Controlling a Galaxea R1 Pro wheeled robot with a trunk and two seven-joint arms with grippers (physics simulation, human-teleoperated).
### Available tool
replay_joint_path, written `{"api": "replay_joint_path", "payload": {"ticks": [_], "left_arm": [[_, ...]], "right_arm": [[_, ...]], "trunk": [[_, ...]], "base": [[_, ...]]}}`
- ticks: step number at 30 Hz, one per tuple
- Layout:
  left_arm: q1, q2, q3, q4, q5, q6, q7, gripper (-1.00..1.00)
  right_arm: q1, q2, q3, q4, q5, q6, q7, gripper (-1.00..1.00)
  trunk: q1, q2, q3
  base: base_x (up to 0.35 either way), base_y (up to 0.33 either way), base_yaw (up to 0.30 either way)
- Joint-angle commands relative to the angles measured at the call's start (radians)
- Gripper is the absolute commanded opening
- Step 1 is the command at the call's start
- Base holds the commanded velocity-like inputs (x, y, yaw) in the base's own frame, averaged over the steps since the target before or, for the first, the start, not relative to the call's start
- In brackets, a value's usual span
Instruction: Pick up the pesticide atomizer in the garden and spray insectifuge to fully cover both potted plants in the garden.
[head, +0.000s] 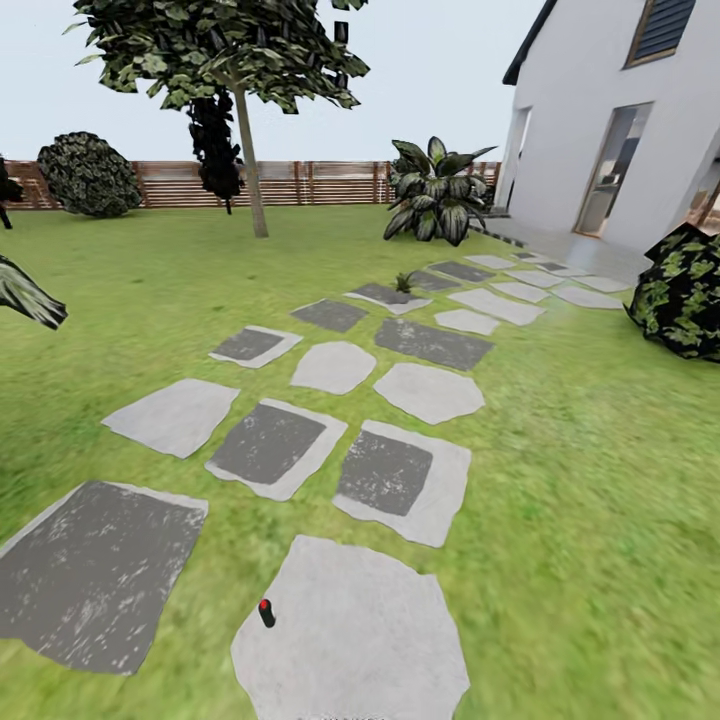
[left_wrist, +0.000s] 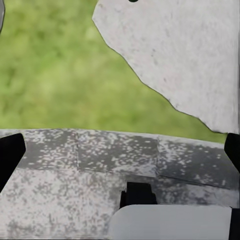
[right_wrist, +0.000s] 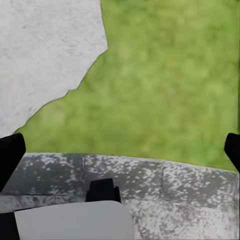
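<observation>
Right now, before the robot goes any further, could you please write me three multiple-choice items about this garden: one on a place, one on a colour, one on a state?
1. Where is the pesticide atomizer?
A. on the grass
B. on a pale grey slab
C. beside the fence

2. What colour is the atomizer's top?
A. red
B. white
C. yellow

3. How is the left gripper?
A. shut on the atomizer
B. shut on a leaf
C. open, holding nothing

Answers:
1. B: in the head view the dark bottle sits on the nearest pale slab, close to that slab's left edge.
2. A: a small red cap shows at the bottle's upper end.
3. C: in the left wrist view the two dark fingers stand far apart, with only slab and grass showing between them.
</observation>
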Motion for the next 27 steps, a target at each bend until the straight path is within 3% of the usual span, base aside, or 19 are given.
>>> {"api": "replay_joint_path", "payload": {"ticks": [1,27], "left_arm": [[-0.001,0.000,0.000,0.001,0.005,-0.003,0.000,1.00],[-0.001,0.001,-0.001,0.002,0.004,-0.005,0.000,1.00]], "right_arm": [[-0.001,0.000,-0.001,0.001,0.000,-0.003,0.000,1.00],[-0.001,0.000,-0.001,0.001,0.000,-0.003,-0.001,1.00]], "trunk": [[0.000,0.000,-0.001],[0.000,0.000,-0.001]], "base": [[-0.047,-0.303,0.274],[-0.004,-0.310,0.278]]}}
